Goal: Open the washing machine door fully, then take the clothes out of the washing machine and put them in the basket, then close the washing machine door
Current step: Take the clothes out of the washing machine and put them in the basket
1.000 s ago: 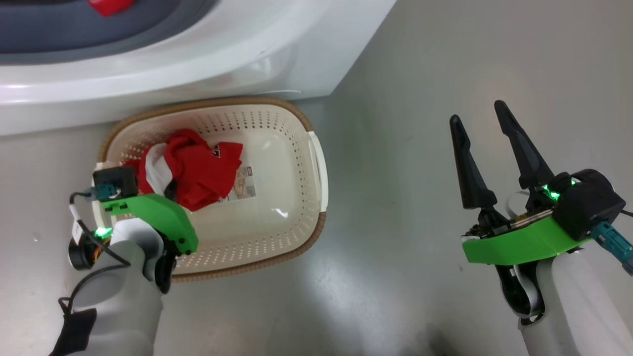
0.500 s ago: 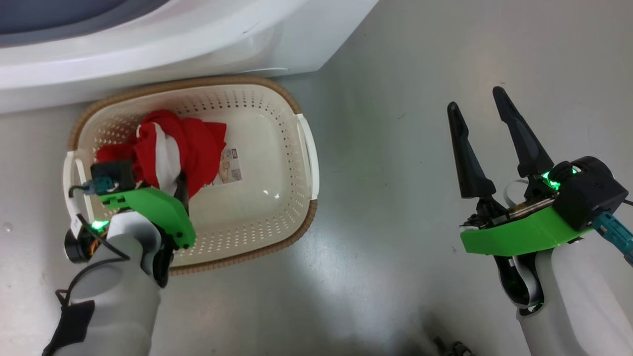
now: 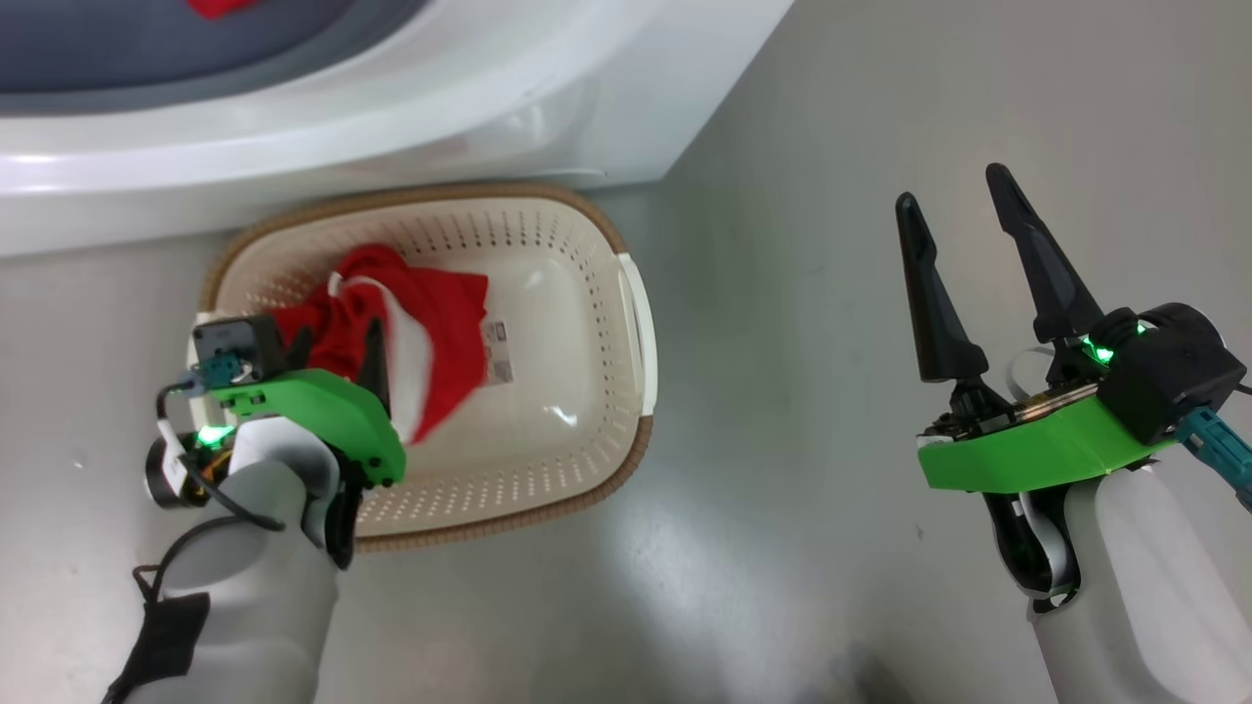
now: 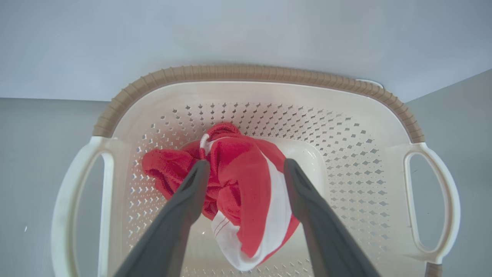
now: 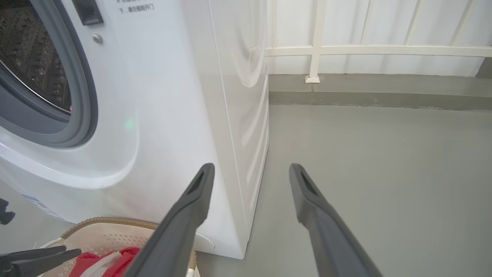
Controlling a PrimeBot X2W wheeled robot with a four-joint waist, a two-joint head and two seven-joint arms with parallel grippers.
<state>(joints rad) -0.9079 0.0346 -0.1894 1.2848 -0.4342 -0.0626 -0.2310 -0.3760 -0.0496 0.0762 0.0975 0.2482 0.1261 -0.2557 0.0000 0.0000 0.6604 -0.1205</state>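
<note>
1. The left gripper (image 4: 246, 163) hangs over the basket (image 4: 246, 72) with its fingers spread wide. The red-and-white garment (image 4: 246, 200) sits bunched between them, low in the basket — nothing seems to be gripping it.
2. The right gripper (image 3: 951, 186) is also wide open and empty, over bare floor (image 3: 782, 411), well apart from the basket's right side.
3. A scrap of red cloth (image 3: 217, 6) shows in the opening of the washing machine (image 3: 391, 127), beyond the basket's far rim and higher up. It lies on the left arm's side — I judge that arm the nearer one for the next reach.
</note>
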